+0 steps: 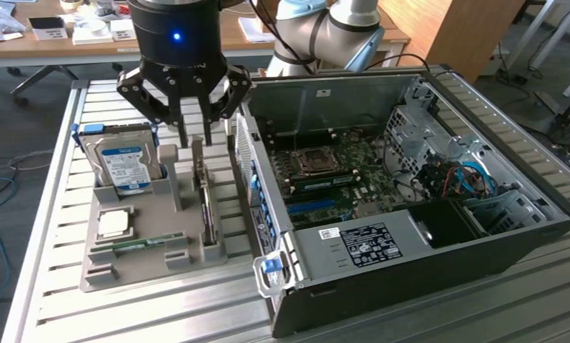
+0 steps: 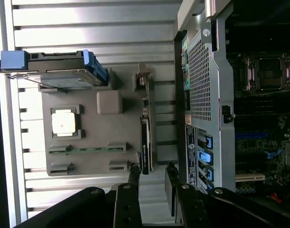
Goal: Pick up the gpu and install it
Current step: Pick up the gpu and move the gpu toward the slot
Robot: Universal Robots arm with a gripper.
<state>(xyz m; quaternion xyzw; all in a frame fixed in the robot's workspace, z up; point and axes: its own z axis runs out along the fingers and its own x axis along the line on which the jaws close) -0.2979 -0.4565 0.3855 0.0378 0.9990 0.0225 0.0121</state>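
The gpu (image 1: 205, 194) is a thin dark card standing on edge in a slot of the grey holder tray (image 1: 133, 275), on the side nearest the computer case. In the wrist view the gpu (image 2: 145, 137) runs lengthwise away from me, its silvery bracket (image 2: 144, 78) at the far end. My gripper (image 1: 196, 134) hangs open just above the card's end. The gripper (image 2: 152, 183) has one dark finger (image 2: 134, 183) on each side of the card's line, and nothing is held between them.
A silver hard drive (image 1: 123, 166) with a blue-white label stands in the tray. A processor chip (image 1: 113, 223) and a green memory stick (image 1: 137, 244) lie beside it. The open computer case (image 1: 513, 236) lies at the exterior view's right, motherboard (image 1: 338, 175) exposed, its wall close to the card.
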